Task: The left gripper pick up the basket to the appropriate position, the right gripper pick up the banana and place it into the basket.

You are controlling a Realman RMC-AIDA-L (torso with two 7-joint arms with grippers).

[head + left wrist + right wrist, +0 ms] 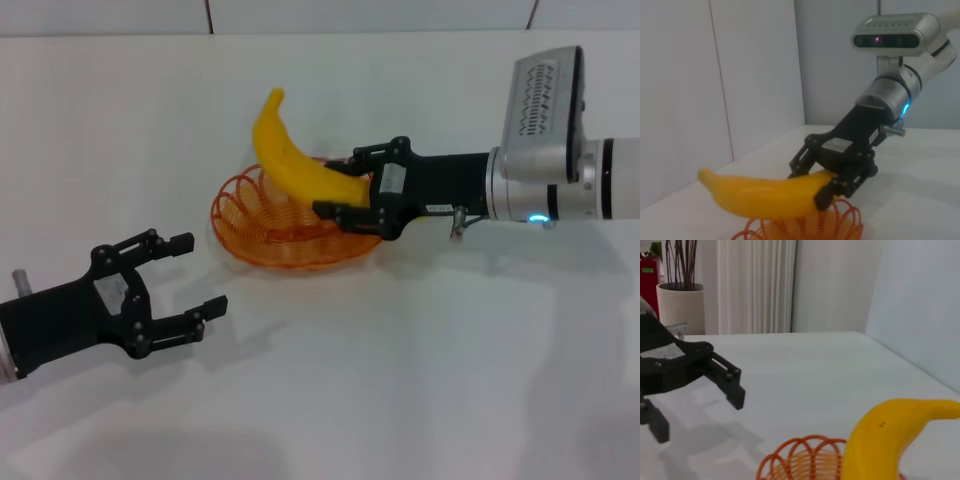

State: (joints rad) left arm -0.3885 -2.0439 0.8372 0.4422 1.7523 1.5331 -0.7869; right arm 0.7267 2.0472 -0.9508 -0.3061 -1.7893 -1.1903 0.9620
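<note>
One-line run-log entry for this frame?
right tool: shut on banana, over basket | left tool: open, clear of basket | table

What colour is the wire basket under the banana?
Orange. The basket shows best in the head view, below the yellow banana held by the right gripper.

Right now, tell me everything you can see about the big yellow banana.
The large curved plain yellow banana looks smooth, with a small dark mark and a narrow tapering end pointing away from the robot. The black two-fingered right gripper is shut on its other end. It lies tilted over the shallow orange wire basket, its free end reaching past the looped rim. Whether it already rests on the wires cannot be told. The open black left gripper is well clear of it.
</note>
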